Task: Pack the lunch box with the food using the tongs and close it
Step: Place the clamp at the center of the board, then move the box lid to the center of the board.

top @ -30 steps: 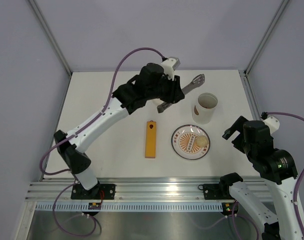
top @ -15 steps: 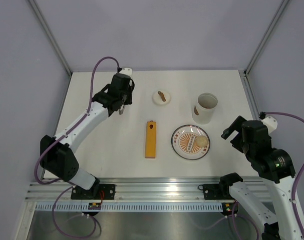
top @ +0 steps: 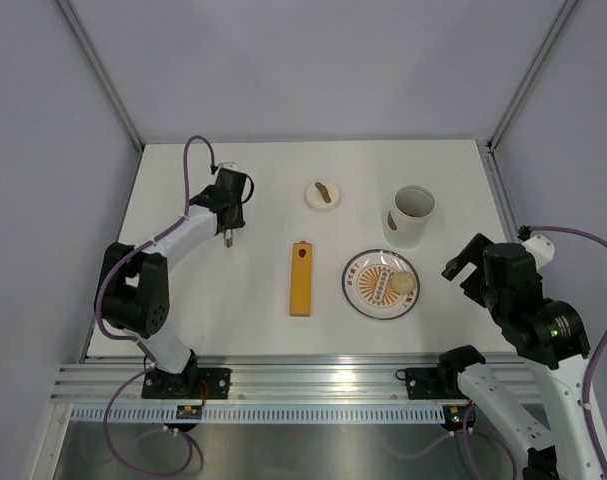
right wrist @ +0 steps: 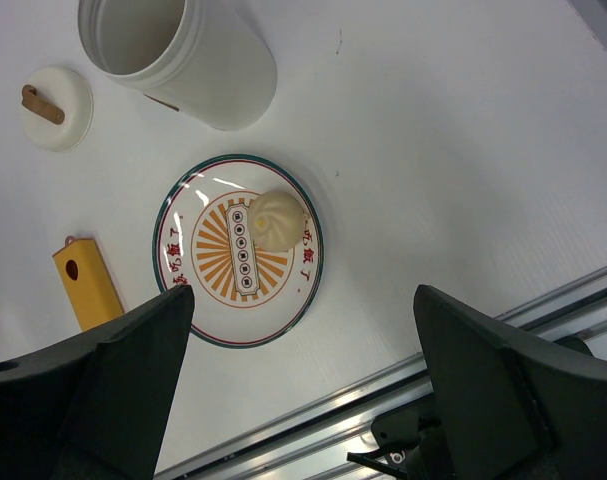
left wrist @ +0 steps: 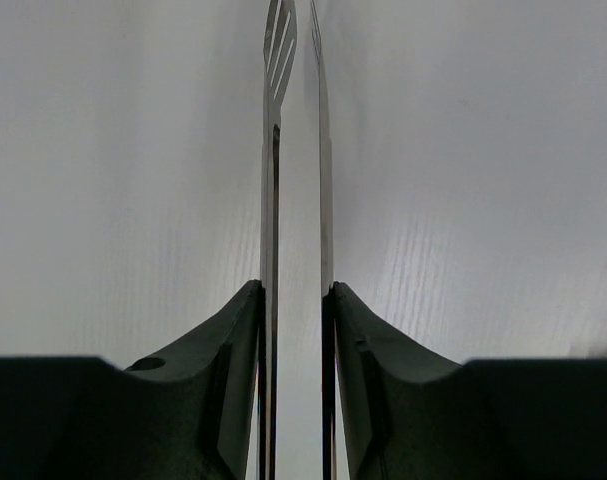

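Observation:
My left gripper point(top: 227, 222) is over the table's far left, shut on the slim grey tongs point(left wrist: 271, 150). Their two thin arms run out between my fingers point(left wrist: 245, 310) toward the bare white table. Only a short grey end of the tongs point(top: 226, 237) shows from above. The white lunch box point(top: 410, 215) stands open and upright at the right. In the right wrist view the lunch box point(right wrist: 183, 60) shows pale inner walls. One pale bun point(top: 401, 283) lies on the patterned plate point(top: 365, 295). My right gripper point(right wrist: 303, 300) hangs open above the plate's near right side, holding nothing.
A round white lid point(top: 323, 194) with a brown handle lies left of the lunch box. A long orange bar point(top: 300, 278) lies left of the plate. The metal rail point(top: 303, 375) runs along the near edge. Grey walls close in the table's sides.
My left arm has swung from beside the lunch box back to the far left of the table, carrying the tongs. The lid, hidden before, now shows. The right arm has stayed still.

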### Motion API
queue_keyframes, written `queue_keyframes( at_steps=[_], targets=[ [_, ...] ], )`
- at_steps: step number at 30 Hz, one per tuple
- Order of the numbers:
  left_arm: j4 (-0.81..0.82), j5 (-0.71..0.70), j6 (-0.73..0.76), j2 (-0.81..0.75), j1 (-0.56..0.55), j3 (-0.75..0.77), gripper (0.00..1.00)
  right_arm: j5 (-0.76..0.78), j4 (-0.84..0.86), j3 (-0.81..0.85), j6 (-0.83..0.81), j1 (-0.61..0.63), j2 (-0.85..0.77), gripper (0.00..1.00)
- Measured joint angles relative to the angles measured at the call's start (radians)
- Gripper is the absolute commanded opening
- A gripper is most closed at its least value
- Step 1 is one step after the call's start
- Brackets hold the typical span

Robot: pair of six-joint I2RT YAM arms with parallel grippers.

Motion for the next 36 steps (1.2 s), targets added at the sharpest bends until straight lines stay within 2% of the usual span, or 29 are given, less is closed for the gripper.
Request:
queue_keyframes(
  at_steps=[5, 6, 9, 10, 13, 17, 23, 27, 32, 36],
  targets=[
    [0.07, -0.005, -0.017, -0.003, -0.001, -0.111, 0.42, 0.0, 0.0, -0.004, 0.0, 0.0, -0.008, 0.99],
    [0.072, -0.006, -0.018, -0.002, -0.001, -0.112, 0.55, 0.0, 0.0, -0.006, 0.0, 0.0, -0.009, 1.0],
    [0.093, -0.011, -0.021, 0.012, -0.001, -0.104, 0.66, 0.0, 0.0, -0.011, 0.0, 0.0, -0.009, 1.0],
    [0.092, -0.012, -0.021, 0.022, -0.001, -0.096, 0.76, 0.0, 0.0, -0.012, 0.0, 0.0, -0.009, 1.0],
    [0.082, -0.011, -0.022, 0.053, -0.001, -0.066, 0.99, 0.0, 0.001, -0.013, -0.001, 0.0, -0.009, 0.99],
    [0.05, -0.013, -0.022, 0.056, -0.001, -0.021, 0.99, 0.0, 0.001, -0.015, -0.002, 0.0, -0.008, 0.99],
    [-0.027, -0.028, -0.015, 0.031, -0.004, 0.13, 0.99, 0.0, 0.013, -0.017, -0.002, 0.0, -0.001, 1.0],
    [-0.099, -0.118, -0.034, 0.006, -0.058, 0.264, 0.99, 0.0, 0.024, -0.018, -0.002, 0.0, 0.002, 0.99],
    [-0.209, -0.12, -0.109, 0.111, -0.178, 0.562, 0.99, -0.001, 0.037, -0.019, -0.002, 0.0, 0.022, 0.99],
    [-0.262, -0.077, -0.169, 0.236, -0.229, 0.692, 0.99, -0.004, 0.045, -0.019, -0.002, 0.0, 0.033, 0.99]
  ],
)
